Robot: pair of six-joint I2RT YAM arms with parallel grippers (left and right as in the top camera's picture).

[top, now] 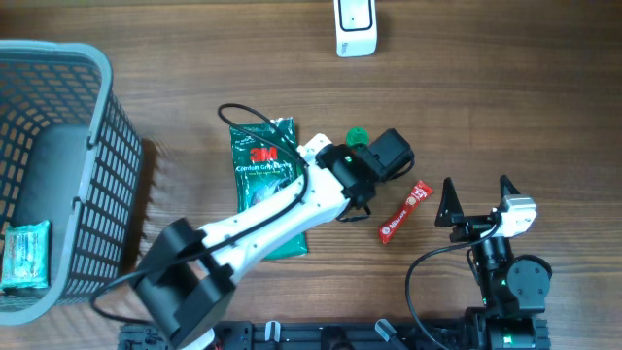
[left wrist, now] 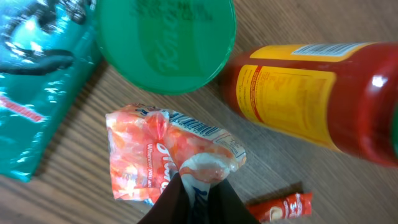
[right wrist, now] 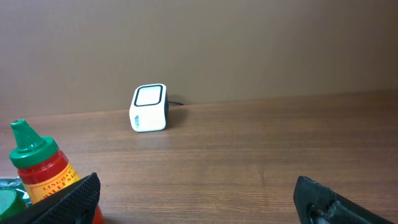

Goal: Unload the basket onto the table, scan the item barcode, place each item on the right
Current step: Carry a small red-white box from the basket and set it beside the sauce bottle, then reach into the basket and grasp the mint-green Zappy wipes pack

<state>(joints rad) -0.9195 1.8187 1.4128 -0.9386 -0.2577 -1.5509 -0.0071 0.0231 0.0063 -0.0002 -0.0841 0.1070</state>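
Zero scans done, by my read. Grey basket (top: 97,117) at left and green 3M pouch (top: 260,160) mid-table, neither in play. Scanner (top: 356,27) sits at far edge, well apart from the work. Left gripper (left wrist: 189,202) is pinched on crimped end of orange snack pkt (left wrist: 143,155), near sauce bottle (left wrist: 298,93). Right gripper (top: 476,190) is spread wide, empty. Still to do: carry, show barcode.

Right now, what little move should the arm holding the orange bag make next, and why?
Probably let go of the orange bag, I'd guess. The left gripper has its jaws pinched on a corner, a green lid and sauce bottle crowd it, and the white scanner stands far off across the table.
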